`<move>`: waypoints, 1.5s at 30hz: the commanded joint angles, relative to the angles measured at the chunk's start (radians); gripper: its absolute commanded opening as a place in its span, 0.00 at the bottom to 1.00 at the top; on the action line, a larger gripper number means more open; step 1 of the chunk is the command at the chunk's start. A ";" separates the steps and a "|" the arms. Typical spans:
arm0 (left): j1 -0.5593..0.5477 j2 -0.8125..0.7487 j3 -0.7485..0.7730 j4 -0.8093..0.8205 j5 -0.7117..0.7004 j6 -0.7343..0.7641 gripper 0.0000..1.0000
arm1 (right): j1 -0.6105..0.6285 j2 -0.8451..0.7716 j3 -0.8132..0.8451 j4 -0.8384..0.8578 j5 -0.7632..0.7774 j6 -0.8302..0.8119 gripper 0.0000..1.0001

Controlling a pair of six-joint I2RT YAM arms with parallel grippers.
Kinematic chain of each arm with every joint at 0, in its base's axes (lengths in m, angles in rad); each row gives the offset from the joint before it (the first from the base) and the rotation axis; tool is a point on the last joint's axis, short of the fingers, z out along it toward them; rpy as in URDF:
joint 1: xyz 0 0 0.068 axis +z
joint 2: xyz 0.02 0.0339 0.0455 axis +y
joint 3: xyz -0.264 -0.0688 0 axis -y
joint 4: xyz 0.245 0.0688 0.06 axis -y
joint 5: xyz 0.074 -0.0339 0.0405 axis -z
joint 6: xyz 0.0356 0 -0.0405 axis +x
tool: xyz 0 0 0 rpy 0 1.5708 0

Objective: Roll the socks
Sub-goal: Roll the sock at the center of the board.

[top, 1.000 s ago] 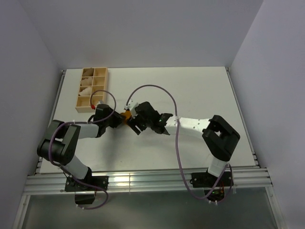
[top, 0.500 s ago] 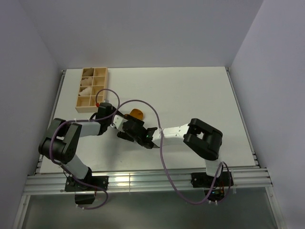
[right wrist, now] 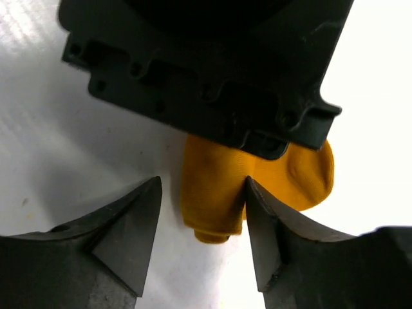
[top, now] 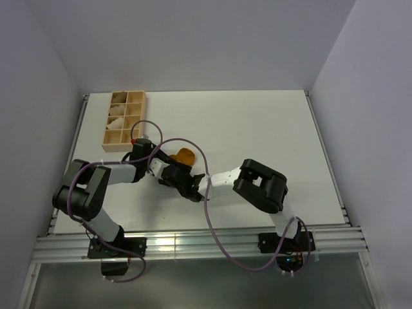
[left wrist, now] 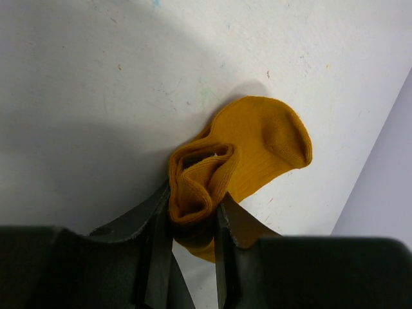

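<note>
At nine o'clock the left jaws pinch the folded mustard sock [left wrist: 257, 141] on the counter [left wrist: 96, 77]; the right jaws stand parted around it.

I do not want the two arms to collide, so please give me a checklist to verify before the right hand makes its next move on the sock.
1. Does the left hand grip the sock? Ok, it is shut on the folded part.
2. Is the right hand open? Ok, its jaws are apart.
3. Is the sock lined up with the gap of the right hand? Ok, in the right wrist view.
4. Is there clearance between both hands? Cannot tell, they are very close.
5. Does the sock toe rest on the table? Ok.
</note>
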 commanded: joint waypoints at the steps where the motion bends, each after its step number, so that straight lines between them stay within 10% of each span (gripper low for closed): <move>1: -0.013 0.027 0.003 -0.090 0.017 0.040 0.09 | 0.007 0.034 0.040 0.041 0.035 0.002 0.60; 11: -0.013 0.019 -0.002 -0.084 0.030 0.031 0.13 | 0.000 0.085 0.035 0.038 0.051 0.032 0.19; 17: -0.012 -0.021 -0.026 -0.080 0.001 0.003 0.35 | -0.016 0.074 0.043 -0.018 -0.020 0.085 0.00; 28: 0.049 -0.134 -0.141 -0.031 -0.062 -0.074 0.76 | -0.084 0.048 0.061 -0.115 -0.189 0.160 0.00; 45: 0.094 -0.367 -0.299 0.028 -0.165 -0.097 0.80 | -0.288 0.101 0.299 -0.492 -0.889 0.330 0.00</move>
